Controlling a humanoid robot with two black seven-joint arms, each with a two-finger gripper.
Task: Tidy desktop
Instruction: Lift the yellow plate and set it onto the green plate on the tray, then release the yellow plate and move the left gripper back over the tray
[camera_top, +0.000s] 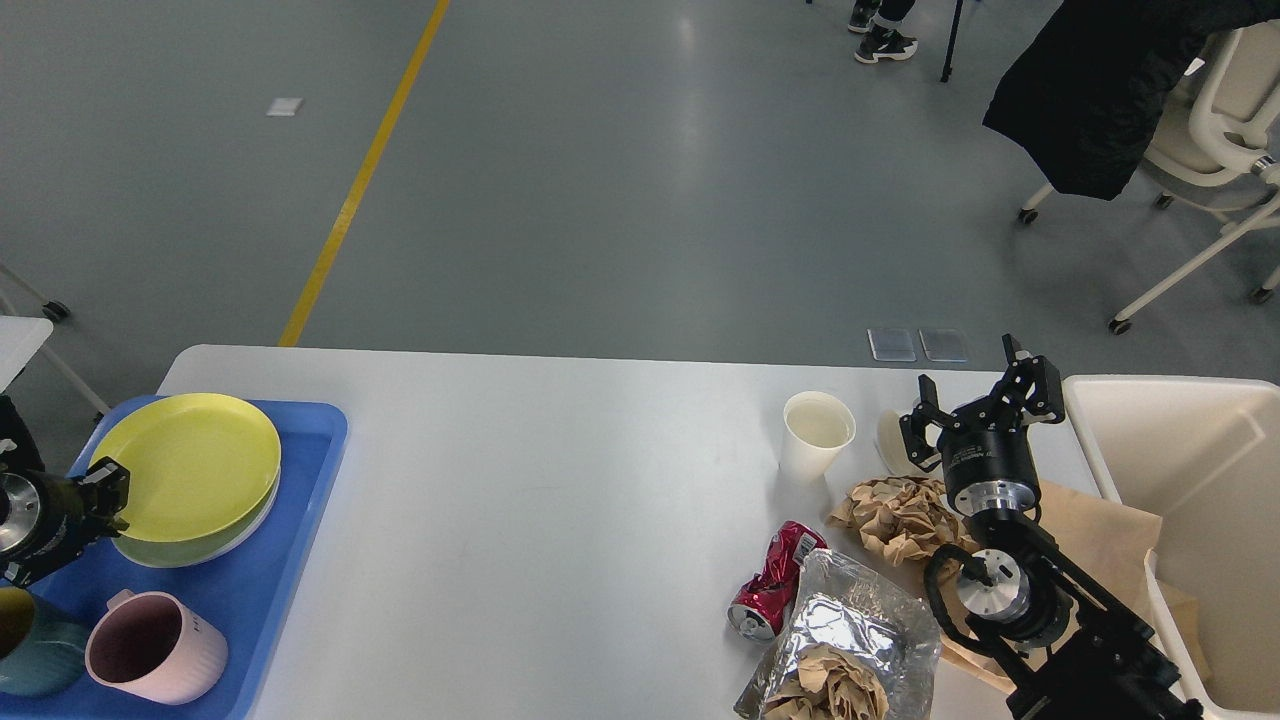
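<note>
The white desktop (520, 470) fills the middle of the head view. On its right part lie a white paper cup (815, 435), a crushed red can (775, 580), a crumpled brown paper ball (900, 515), a silver foil bag (850, 640) with brown paper in it, and a flat brown paper bag (1100, 535). My right gripper (985, 395) is open and empty, held above the table's back right, between the cup and the bin. A second white cup-like thing (888, 440) is partly hidden behind it. My left gripper (105, 485) sits at the yellow plate's left rim; its fingers do not show clearly.
A blue tray (290, 560) at the left holds stacked plates, yellow on top (185, 465), a pink mug (155, 645) and a teal mug (35, 640). A beige bin (1190, 520) stands at the table's right edge. Chairs and a dark coat stand beyond.
</note>
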